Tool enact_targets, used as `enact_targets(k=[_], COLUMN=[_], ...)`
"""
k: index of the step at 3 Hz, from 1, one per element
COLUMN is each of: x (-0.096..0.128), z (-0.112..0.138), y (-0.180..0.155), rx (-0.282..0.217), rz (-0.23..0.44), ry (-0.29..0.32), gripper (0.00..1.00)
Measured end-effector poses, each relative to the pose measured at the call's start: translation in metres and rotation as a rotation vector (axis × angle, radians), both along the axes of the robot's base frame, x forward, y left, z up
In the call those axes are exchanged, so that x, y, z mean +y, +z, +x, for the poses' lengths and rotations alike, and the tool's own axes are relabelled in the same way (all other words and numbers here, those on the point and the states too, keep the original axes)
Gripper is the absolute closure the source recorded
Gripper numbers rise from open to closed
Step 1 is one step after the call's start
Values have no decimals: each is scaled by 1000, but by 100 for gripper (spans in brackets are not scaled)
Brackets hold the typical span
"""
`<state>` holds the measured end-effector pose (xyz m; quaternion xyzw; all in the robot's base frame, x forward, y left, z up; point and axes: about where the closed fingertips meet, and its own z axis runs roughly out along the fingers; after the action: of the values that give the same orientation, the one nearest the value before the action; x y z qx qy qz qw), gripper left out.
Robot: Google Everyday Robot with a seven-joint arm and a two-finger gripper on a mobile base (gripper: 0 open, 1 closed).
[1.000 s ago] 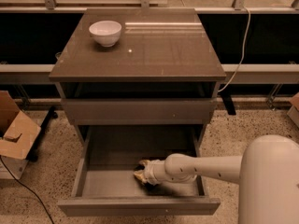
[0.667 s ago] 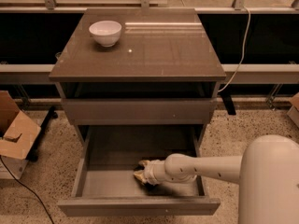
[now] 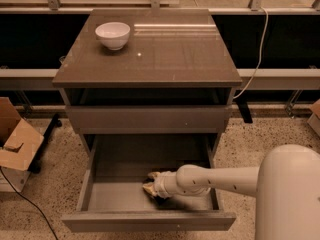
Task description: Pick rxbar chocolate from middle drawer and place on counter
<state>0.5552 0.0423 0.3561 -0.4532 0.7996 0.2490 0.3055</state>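
The middle drawer [image 3: 100, 199] is pulled open below the cabinet, its smooth grey floor showing. My white arm reaches in from the right, and my gripper [image 3: 151, 185] sits low over the drawer floor near its middle front. The rxbar chocolate is hidden; I cannot make out a black wrapper at or under the gripper. The counter [image 3: 165, 54] is the glossy grey-brown top above, with a white bowl [image 3: 112, 35] at its back left.
A shut drawer front [image 3: 150, 118] sits above the open one. An open cardboard box [image 3: 15, 144] stands on the speckled floor at left. A cable [image 3: 255, 59] hangs at right. My white upper arm fills the lower right corner.
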Motion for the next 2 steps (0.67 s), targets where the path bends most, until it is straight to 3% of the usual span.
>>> enact_targets(k=[2], x=[0], z=[0], y=[0], rx=[0], rz=[0], ry=[0], gripper=[4])
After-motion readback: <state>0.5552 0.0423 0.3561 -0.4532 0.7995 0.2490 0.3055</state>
